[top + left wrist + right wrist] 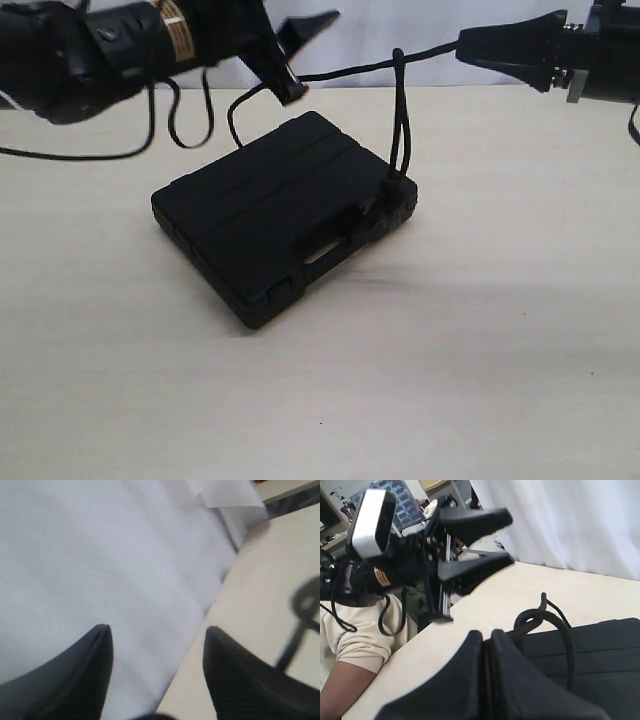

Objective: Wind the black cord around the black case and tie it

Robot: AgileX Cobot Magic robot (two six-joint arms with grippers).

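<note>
Black cord point(400, 120) rises taut, apparently knotted, from grooved case point(270, 215).

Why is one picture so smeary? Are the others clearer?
Left wrist view: blurred throughout, the left gripper's fingers mere dark wedges against a pale backdrop. Exterior view: sharp, evenly lit, the black case casting a faint soft shadow on the table. Right wrist view: the right gripper's fingers close and soft, the black cord crisper.
</note>
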